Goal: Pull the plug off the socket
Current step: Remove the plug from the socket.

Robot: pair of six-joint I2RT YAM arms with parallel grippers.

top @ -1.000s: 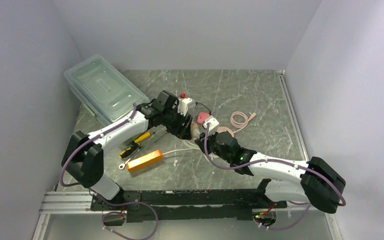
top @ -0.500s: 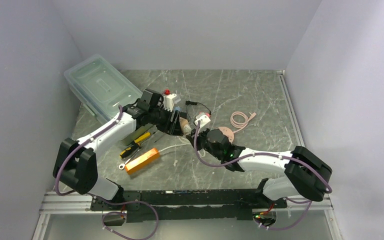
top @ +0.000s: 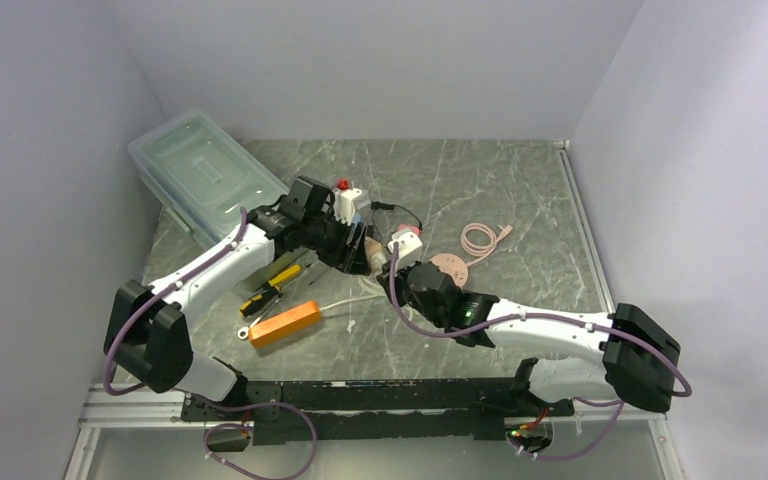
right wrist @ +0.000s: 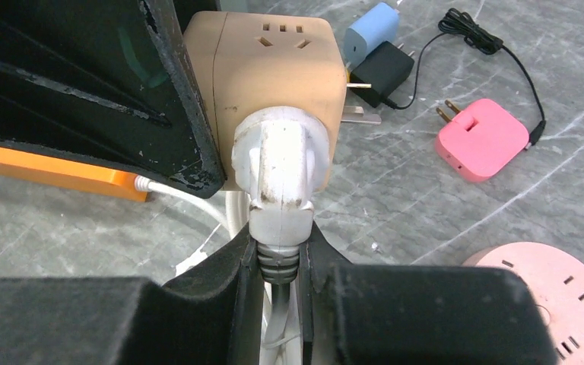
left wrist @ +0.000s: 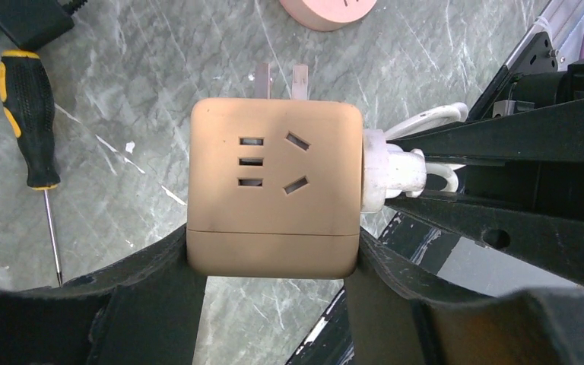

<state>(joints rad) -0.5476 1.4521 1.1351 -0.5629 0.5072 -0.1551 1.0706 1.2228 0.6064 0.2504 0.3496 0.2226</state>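
The socket [left wrist: 274, 198] is a tan cube, lifted off the table, and my left gripper [left wrist: 274, 262] is shut on its two flanks. A white plug [right wrist: 280, 160] sits fully seated in the side face of the socket [right wrist: 274, 68], its cord running down behind. My right gripper [right wrist: 280, 255] is shut on the plug's ribbed neck, just below its body. In the top view both grippers meet at mid-table, the left gripper [top: 360, 250] beside the right gripper [top: 397, 268], and the socket [top: 372, 253] is mostly hidden between them.
A pink round power strip [right wrist: 555, 296], a pink square charger [right wrist: 480, 138], a blue adapter [right wrist: 372, 30] and a black adapter [right wrist: 384, 72] lie under and behind the grippers. Left of them lie an orange block [top: 288, 322], a yellow-black screwdriver [top: 272, 285] and a clear bin [top: 210, 175].
Both arms have shifted a little to the left, carrying socket and plug together. In the last half second they barely moved, and the plug stays in the socket.
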